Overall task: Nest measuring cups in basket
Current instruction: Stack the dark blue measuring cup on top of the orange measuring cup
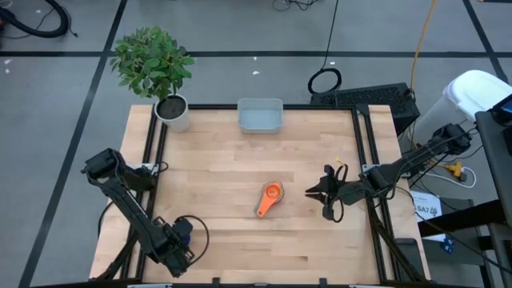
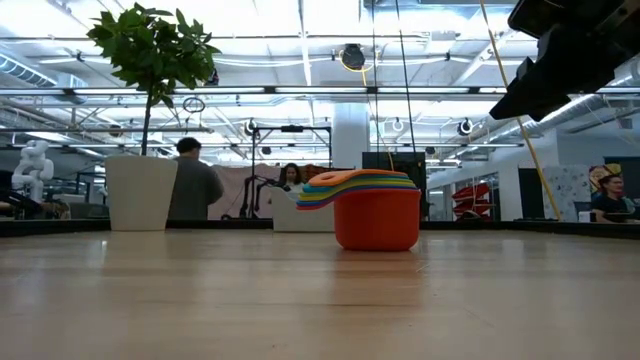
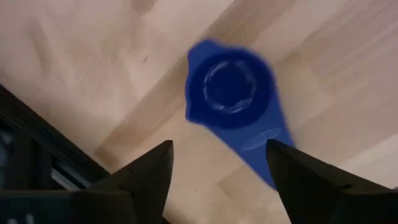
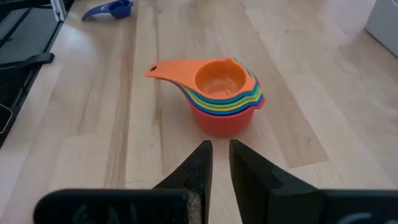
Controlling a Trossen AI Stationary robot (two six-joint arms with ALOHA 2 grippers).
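Right now my left gripper, jaws open, hangs directly over blue cup nr table's front-left corner; handle runs toward one finger.

Bench: pale wooden planks, dark frame rails along the left and right edges.

On it, near centre, slightly to the right: stack of nested measuring cups, orange cup on top, red at the bottom, handles fanned together toward the front left.

Back edge, centre: pale grey basket, standing apart from the stack.

Back left corner: round white plant pot with a leafy green plant.

Front left corner: a single dark blue cup lying alone on the wood, well apart from the stack.
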